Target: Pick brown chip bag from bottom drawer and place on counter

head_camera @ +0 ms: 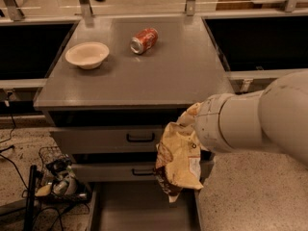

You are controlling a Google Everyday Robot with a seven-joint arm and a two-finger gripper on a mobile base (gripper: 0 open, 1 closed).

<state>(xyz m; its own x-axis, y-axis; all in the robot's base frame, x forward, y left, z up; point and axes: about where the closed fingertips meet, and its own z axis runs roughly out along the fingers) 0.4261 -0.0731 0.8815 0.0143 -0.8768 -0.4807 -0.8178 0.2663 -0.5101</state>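
The brown chip bag (177, 159) hangs crumpled in the air in front of the drawer fronts, its pale tan side showing and a dark brown patch at its lower end. My gripper (196, 121) is shut on the bag's top, mostly hidden behind the thick white arm (250, 117) that reaches in from the right. Below the bag, the bottom drawer (137, 208) is pulled out and its plain grey floor shows. The counter (163, 76) lies above and behind the bag, whose top edge is just under the counter's front lip.
A red soda can (144, 40) lies on its side at the back of the counter, with a cream bowl (87, 55) to its left. Black recessed bays (29, 49) flank the cabinet. A wire basket of clutter and cables (57, 183) sits on the floor at lower left.
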